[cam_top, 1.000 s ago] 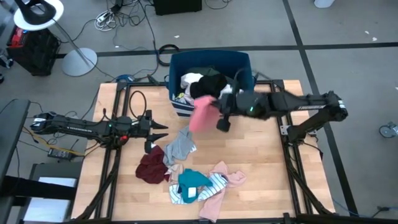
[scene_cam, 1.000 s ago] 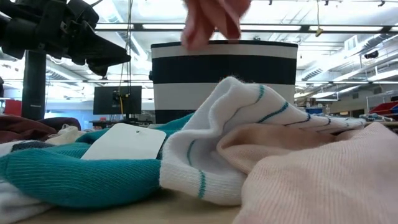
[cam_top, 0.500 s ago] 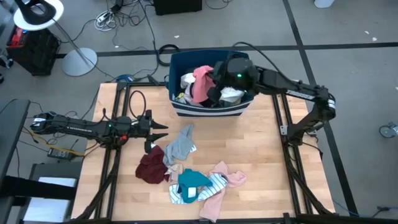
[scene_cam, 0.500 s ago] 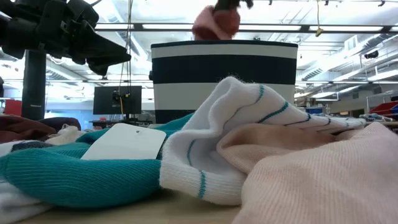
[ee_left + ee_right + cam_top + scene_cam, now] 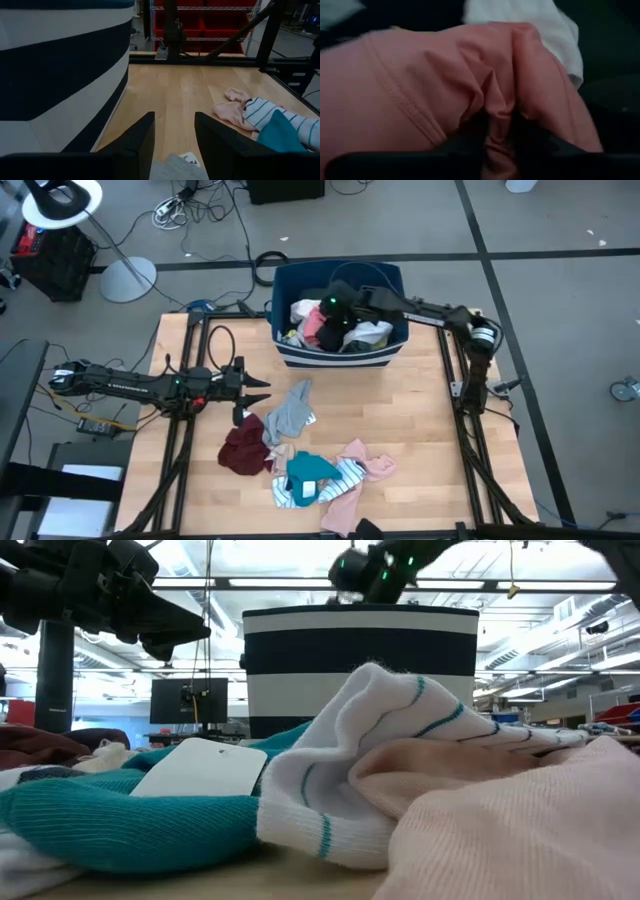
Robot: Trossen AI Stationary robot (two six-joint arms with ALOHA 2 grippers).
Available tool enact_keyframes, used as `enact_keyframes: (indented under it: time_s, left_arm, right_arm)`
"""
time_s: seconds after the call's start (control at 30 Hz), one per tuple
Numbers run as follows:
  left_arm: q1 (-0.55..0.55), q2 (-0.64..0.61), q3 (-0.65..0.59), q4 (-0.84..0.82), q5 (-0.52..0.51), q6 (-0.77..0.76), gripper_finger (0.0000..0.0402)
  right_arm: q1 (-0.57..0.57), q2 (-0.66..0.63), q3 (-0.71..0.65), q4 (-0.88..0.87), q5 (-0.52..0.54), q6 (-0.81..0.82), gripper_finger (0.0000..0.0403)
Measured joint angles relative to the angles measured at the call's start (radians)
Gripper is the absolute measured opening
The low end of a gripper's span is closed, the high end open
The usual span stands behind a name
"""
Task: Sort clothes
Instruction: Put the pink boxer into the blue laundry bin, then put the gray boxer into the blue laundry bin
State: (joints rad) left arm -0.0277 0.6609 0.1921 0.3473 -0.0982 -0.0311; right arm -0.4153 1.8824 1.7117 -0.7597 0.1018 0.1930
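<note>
The dark blue bin (image 5: 388,276) with white stripes stands at the table's far edge and holds white, black and pink clothes. My right gripper (image 5: 326,318) reaches down into it, opening around a pink garment (image 5: 435,75). Further clothes lie loose on the table: a grey one (image 5: 290,412), a maroon one (image 5: 243,450), a teal one (image 5: 310,471), a striped white one (image 5: 400,740) and a pale pink one (image 5: 366,464). My left gripper (image 5: 174,135) waits open at the table's left, just above the grey garment, touching nothing. My right gripper opens its two fingers around a bunched fold of the pink garment (image 5: 499,112); folds run together into the gap. The fingers slant down from above into the bin. The rest of the garment spreads over the white and black clothes in the bin.
The bin's striped front wall (image 5: 60,75) rises close beside my left gripper. Bare wood (image 5: 400,410) lies between the bin and the clothes heap. A white tag (image 5: 200,768) sits on the teal garment. Black frame rails (image 5: 470,450) run along the table's sides.
My right gripper has carried the pink garment from above the table in front of the bin toward the far edge, then down into the bin, tipping downward. The garment, which hung free below the fingers, now lies on the clothes in the bin.
</note>
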Motion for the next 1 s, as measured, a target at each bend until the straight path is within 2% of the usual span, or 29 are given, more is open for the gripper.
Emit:
enact_keyframes:
  time_s: [0.23,0.43,0.57,1.0]
  left_arm:
    - [0.0,0.0,0.0,-0.001,0.0,0.001,0.0145]
    - [0.0,0.0,0.0,-0.001,0.0,0.001,0.0145]
    - [0.0,0.0,0.0,-0.001,0.0,0.001,0.0145]
    - [0.0,0.0,0.0,-0.001,-0.009,0.001,0.0145]
  right_arm:
    - [-0.056,0.121,0.005,0.021,-0.101,0.055,0.0177]
    - [-0.059,0.134,0.004,0.021,-0.111,0.022,0.0194]
    - [-0.062,0.064,-0.003,-0.023,-0.111,-0.006,0.0192]
    - [-0.034,-0.302,-0.003,-0.106,-0.067,-0.014,0.019]
